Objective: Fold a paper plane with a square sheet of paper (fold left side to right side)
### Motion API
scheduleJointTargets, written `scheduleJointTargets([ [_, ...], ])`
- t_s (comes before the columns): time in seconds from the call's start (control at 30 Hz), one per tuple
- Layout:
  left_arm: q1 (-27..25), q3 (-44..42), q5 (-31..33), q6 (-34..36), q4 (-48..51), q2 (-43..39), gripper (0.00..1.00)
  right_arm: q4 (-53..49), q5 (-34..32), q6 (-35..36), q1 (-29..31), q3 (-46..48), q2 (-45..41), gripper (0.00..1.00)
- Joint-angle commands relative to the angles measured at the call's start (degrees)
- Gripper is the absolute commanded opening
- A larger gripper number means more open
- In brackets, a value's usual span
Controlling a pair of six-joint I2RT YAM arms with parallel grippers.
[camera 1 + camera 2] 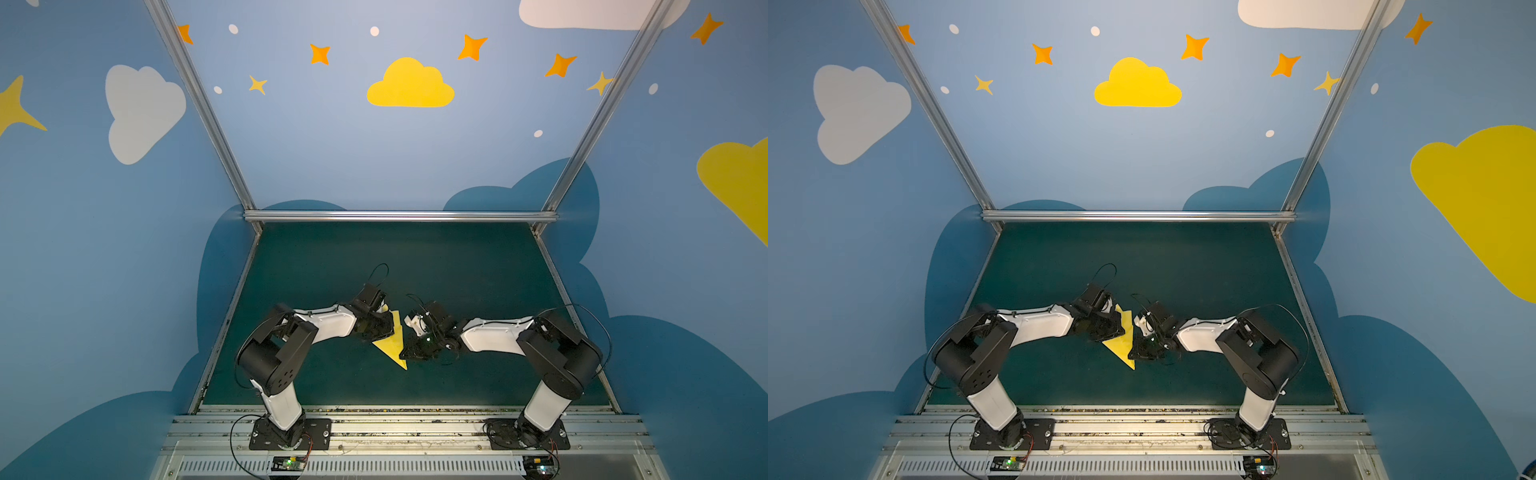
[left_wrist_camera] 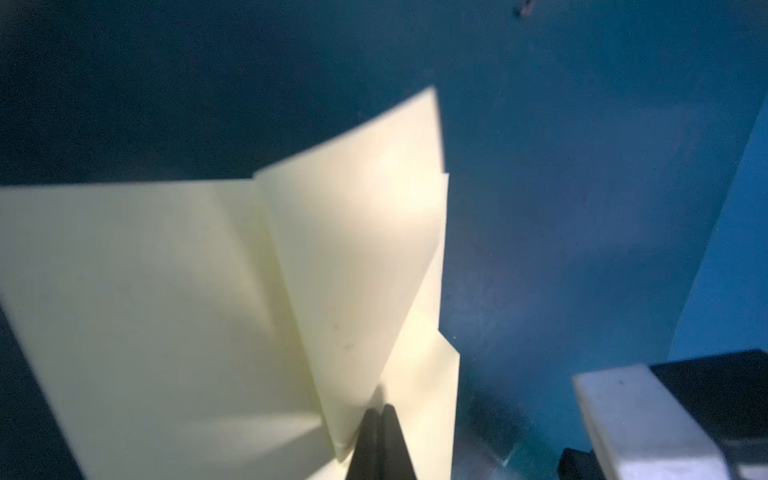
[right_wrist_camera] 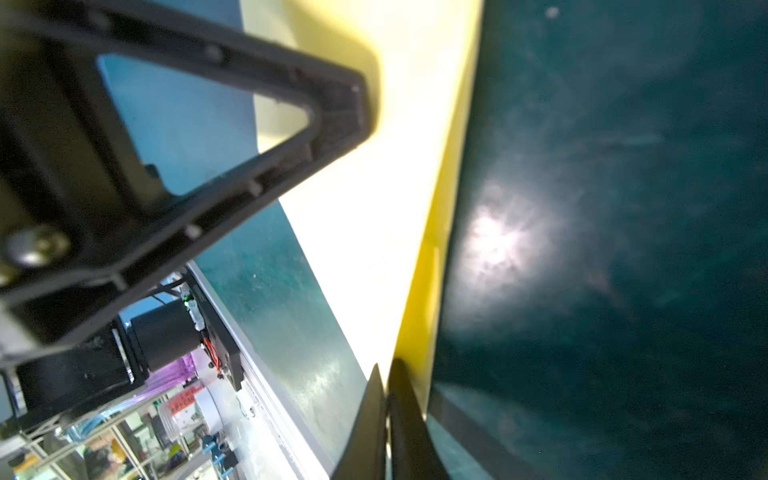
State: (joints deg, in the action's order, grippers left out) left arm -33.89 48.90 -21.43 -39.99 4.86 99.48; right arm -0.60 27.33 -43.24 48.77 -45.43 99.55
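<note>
Left gripper (image 2: 379, 409) clamped on paper plane (image 2: 166, 311)

Layered flaps, creases: both wrist views; top views, flat triangle. Right gripper (image 3: 388, 370) nipping long edge, jaws nearly together. Sits between grippers over mid green mat (image 1: 415, 270); points nose toward arm bases, long axis far-to-near.

We face blue walls (image 1: 332, 158) painted with a yellow cloud (image 1: 410, 85), white clouds (image 1: 141, 112), orange stars (image 1: 320, 54) and pale dots (image 1: 374, 31). Aluminium rails (image 1: 399, 216) frame the far wall. A dark green mat (image 1: 415, 257) covers the floor, with a metal track (image 1: 415, 428) along its near edge.
</note>
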Motion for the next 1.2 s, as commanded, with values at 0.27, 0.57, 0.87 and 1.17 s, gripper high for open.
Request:
scheduleJointTargets([
  [0.27, 0.6, -2.6, 3.5, -0.5, 0.6, 0.1, 0.04, -17.3, -12.1, 2.4, 1.9, -1.1, -10.6, 0.33],
  [0.57, 0.7, -3.3, 3.0, -0.7, -0.1, 0.0, 0.04, -21.4, -16.5, 4.1, 5.3, -6.2, -9.0, 0.32],
  [0.87, 0.7, -4.1, 3.0, -1.2, -0.7, -0.6, 0.04, -21.7, -16.8, 4.7, 7.2, -11.3, -3.0, 0.21],
  [1.17, 0.8, -4.5, 2.7, -1.2, -1.1, -1.0, 0.04, -22.1, -17.7, 4.5, 7.7, -11.5, -1.3, 0.13],
])
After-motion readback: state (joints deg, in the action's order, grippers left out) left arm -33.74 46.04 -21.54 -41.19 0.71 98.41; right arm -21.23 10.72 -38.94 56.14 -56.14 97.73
